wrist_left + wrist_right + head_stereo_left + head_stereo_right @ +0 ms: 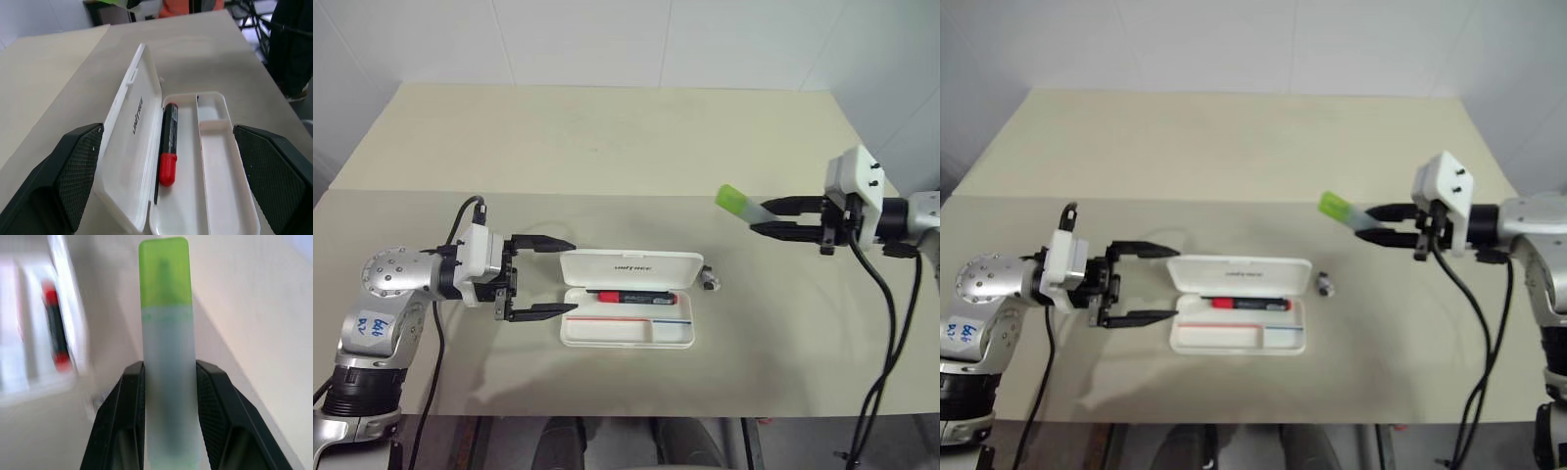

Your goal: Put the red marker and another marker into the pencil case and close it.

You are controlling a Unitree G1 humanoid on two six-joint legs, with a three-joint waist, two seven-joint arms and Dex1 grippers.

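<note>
My right hand [766, 217] grasping highlighter [167, 352] above counter [607, 147]; left hand [551, 277] released beside open case [626, 333], red marker [631, 296] inside.

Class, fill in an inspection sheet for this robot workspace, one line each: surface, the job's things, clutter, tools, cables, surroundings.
Surface: beige table, bare at the back.
Job's things: white pencil case lies open, lid tipped back; red marker lies in its rear compartment; green-capped highlighter is held in the air to the right of the case.
Clutter: one small dark object on the table by the case's right end.
Tools: left tool open, at the case's left end; right tool shut on the highlighter's body.
Cables: black cable hangs from the right arm; another hangs from the left arm.
Surroundings: white walls.
</note>
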